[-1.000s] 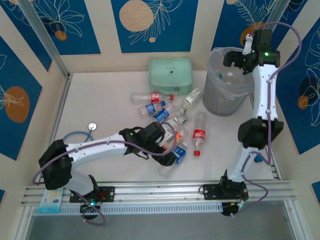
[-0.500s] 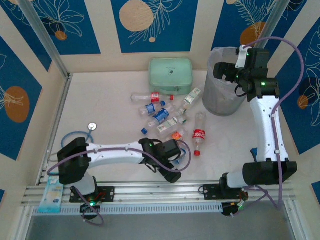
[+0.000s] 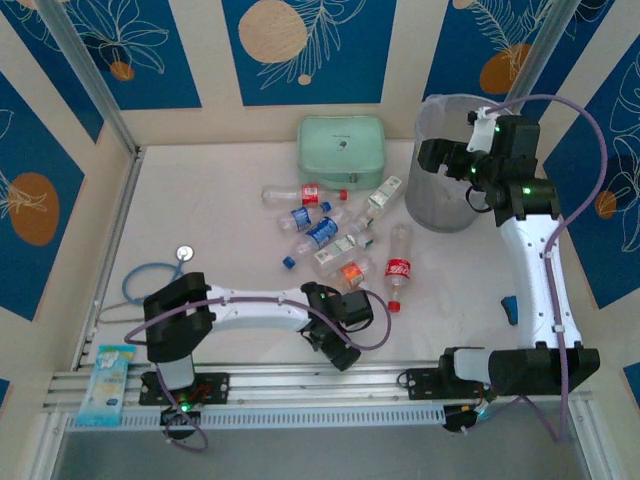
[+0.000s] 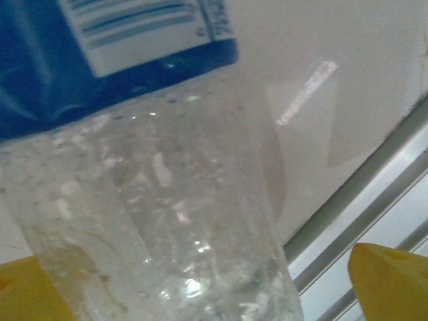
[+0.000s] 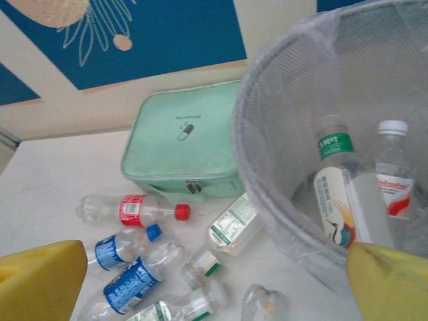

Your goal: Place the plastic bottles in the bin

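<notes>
My left gripper stands wide, straddling a blue-labelled bottle by the near rail, one finger clear of it. My right gripper gapes empty above the bin's left rim, far right. Two bottles lie inside; more bottles lie left of it.

Left arm reaches low, right arm high; left gripper and right gripper gape wide.
</notes>
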Controlling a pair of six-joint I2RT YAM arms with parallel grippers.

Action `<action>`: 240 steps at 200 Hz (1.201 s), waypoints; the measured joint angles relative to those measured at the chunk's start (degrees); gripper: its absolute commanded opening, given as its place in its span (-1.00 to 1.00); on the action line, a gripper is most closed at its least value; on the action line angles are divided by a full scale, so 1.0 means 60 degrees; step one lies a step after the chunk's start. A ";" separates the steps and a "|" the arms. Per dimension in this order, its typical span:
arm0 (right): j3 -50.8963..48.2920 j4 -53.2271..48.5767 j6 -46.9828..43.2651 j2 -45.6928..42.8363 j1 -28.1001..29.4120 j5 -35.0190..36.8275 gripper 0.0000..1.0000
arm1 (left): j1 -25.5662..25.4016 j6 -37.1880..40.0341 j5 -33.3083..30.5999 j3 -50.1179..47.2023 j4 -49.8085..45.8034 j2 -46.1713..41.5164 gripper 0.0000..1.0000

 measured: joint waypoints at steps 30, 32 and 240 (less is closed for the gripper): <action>-0.0765 0.0313 0.0124 -0.0412 -0.0004 -0.0193 0.99 | 0.0000 0.0062 -0.0266 0.0277 -0.0240 0.0000 0.47; -0.0809 0.0324 0.0142 -0.0437 -0.0007 -0.0219 0.99 | 0.0000 0.0033 -0.0284 0.0295 -0.0255 0.0000 0.46; -0.4430 0.4022 0.3330 -0.1096 0.1869 -0.5391 0.64 | 0.4120 0.0667 -0.0160 -0.0827 0.2368 -0.4328 -0.51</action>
